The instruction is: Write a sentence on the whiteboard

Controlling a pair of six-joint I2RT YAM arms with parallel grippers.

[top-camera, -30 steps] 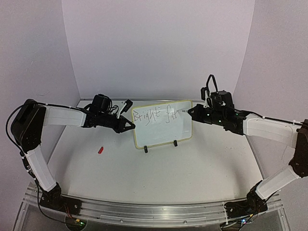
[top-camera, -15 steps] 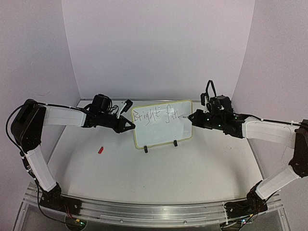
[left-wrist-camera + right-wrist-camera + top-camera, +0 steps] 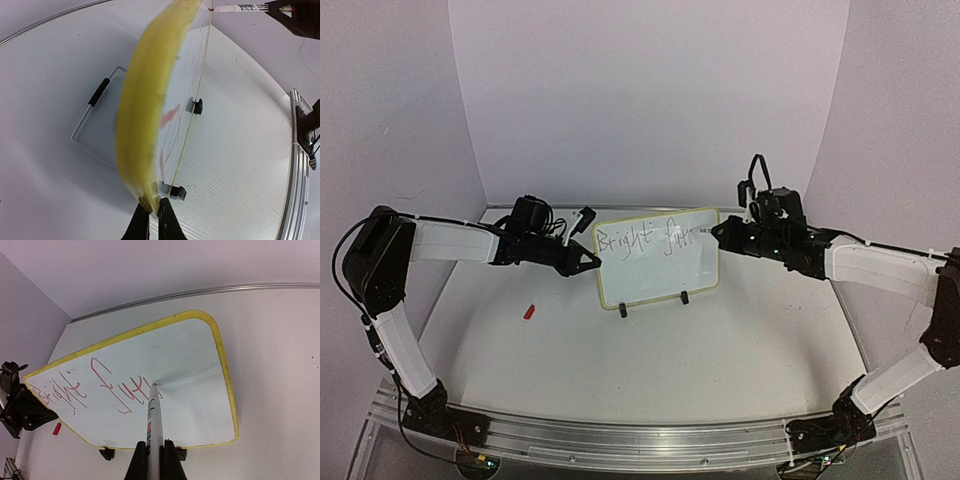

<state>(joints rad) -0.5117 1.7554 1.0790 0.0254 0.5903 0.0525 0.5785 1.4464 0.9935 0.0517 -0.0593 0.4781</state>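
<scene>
The whiteboard, white with a pale yellow rim, stands on two black clip feet mid-table. The sentence reads "Bright fut" along its top; in the right wrist view it is red. My left gripper is shut on the board's left rim, the fingertips pinching its edge. My right gripper is shut on a white marker whose tip touches the board just right of the last letter. The marker also shows in the left wrist view.
A small red cap lies on the table left of the board and shows in the right wrist view. The grey wire stand props the board from behind. Purple walls close in the back and sides. A metal rail runs along the near edge.
My right gripper dipped down with the marker, then rose back to the writing line. A stroke was added after "fu". The left arm and the board have not moved.
</scene>
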